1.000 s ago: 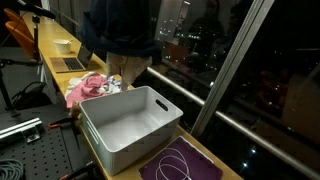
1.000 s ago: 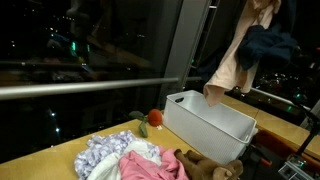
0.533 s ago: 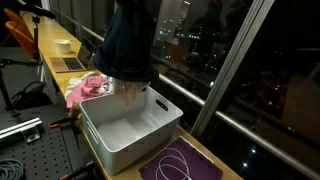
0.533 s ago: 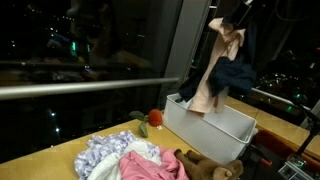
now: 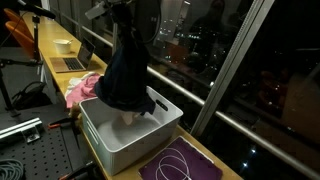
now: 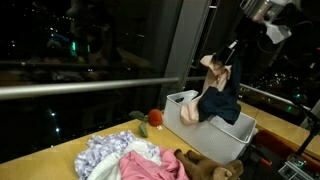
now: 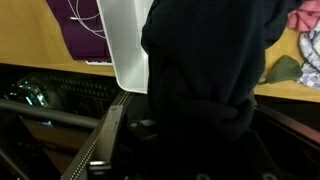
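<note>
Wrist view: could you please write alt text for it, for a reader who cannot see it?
A dark garment hangs right in front of the camera and fills most of the frame. Beyond it are the corner of a white bin, a purple mat lying on a yellow table, and some pink clothing at the edge.

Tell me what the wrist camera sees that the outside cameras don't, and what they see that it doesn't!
Only the wrist view: a close look straight down the dark clothing, which fills most of the picture.
Only the exterior views: that clothing hanging from the gripper, its lower end over the white bin, plus a laptop and a stuffed bear.
Both: the clothing, the bin, the pile of clothes and, in an exterior view, the purple mat with its white cable.
</note>
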{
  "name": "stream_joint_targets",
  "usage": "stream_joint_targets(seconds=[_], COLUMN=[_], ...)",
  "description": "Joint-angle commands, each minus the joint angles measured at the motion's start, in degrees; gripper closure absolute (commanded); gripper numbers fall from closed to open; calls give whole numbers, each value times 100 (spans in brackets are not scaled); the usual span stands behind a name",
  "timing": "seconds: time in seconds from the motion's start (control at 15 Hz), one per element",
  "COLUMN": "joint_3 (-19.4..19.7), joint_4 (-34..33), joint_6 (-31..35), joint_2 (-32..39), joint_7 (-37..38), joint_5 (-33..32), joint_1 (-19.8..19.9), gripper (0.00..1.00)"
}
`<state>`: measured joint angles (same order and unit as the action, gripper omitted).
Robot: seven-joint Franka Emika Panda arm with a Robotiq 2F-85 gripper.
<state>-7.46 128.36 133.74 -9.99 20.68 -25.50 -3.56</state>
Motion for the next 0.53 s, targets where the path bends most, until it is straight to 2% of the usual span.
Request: stream_joint_targets(seconds=[0.0,0.47], joint_3=[174,404], joint_4=[300,321], joint_6=[-14,114], joint_2=[-622,-831], joint_7=[-446,-965], joint_5=[94,78], joint_1=[165,507], gripper=[100,100])
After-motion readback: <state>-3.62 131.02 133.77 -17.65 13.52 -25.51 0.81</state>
